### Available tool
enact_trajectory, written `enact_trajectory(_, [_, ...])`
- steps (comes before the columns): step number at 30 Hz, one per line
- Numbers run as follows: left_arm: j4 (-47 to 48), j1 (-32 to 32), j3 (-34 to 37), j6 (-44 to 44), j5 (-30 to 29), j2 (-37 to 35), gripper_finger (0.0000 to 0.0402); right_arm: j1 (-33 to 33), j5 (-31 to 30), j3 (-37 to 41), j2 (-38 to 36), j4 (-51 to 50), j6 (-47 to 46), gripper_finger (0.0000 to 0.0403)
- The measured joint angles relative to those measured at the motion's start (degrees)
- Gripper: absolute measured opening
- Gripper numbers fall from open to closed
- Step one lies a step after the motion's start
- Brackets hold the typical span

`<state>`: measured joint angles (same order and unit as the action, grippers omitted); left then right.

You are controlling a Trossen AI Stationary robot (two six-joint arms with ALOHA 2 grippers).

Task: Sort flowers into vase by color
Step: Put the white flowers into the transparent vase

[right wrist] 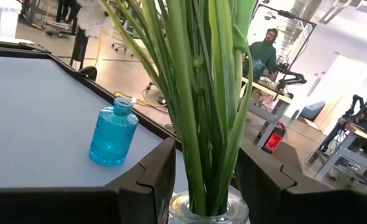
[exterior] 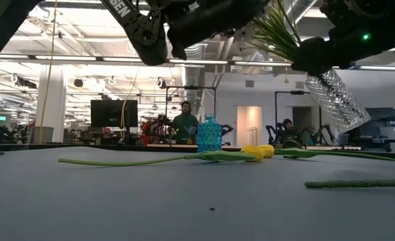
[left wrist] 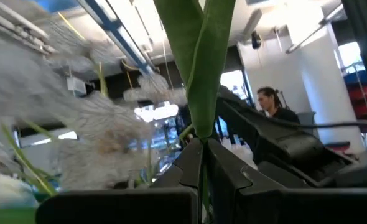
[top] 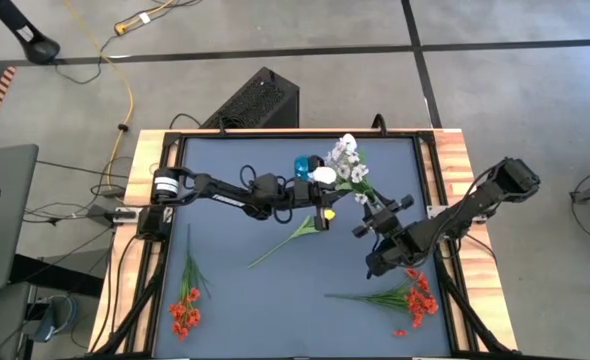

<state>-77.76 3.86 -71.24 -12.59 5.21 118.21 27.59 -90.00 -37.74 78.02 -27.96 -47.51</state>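
Observation:
My right gripper [right wrist: 205, 180] grips a clear glass vase [exterior: 335, 100] that holds pale lilac-white sprays [top: 347, 160], above the table's far right part. My left gripper [left wrist: 202, 146] is shut on a green stem next to those sprays; a white tulip blossom [top: 323, 176] shows just beyond it. A small blue vase [right wrist: 113, 134] stands on its base near the far edge. A yellow tulip [top: 325, 213] lies flat mid-table, its stem [top: 275, 250] running toward the near left. Red flowers lie near left [top: 185, 300] and near right [top: 415, 298]. My left gripper pinches a green stem with a leaf [left wrist: 203, 134] between its two fingers, and the leaves rise past the fingertips. The stem is lifted clear of the table. My right gripper has the clear vase's neck [right wrist: 205, 214] between its two fingers [right wrist: 155, 177]. The vase is lifted clear and tilted, with several green stems [right wrist: 202, 93] rising out of its mouth.
The dark mat [top: 275, 300] has bare room in its middle and near part. A wooden frame [top: 455, 160] borders the table. A black box [top: 260, 100] and cables lie on the floor beyond the far edge. People [exterior: 185, 120] sit in the room behind.

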Motion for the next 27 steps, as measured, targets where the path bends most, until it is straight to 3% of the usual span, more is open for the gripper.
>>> enact_trajectory(6, [1.3, 0.0, -0.1, -0.2, -1.0, 1.2, 0.0, 0.0, 0.5, 0.0, 0.0, 0.4, 0.0, 0.0171])
enact_trajectory(18, [8.8, 0.7, -0.3, 7.6, -6.0, 1.0, 0.0, -0.5, 0.7, 0.1, 0.0, 0.9, 0.0, 0.0171])
enact_trajectory(23, [15.1, 0.7, 0.0, 6.7, -6.1, 1.6, 0.0, -1.2, -0.8, -0.1, -0.1, 1.3, 0.0, 0.0171])
enact_trajectory(27, [14.6, 0.8, -0.2, 5.8, -6.6, 0.7, 0.0, -1.2, -0.6, -0.1, 0.0, 1.2, 0.0, 0.0171])
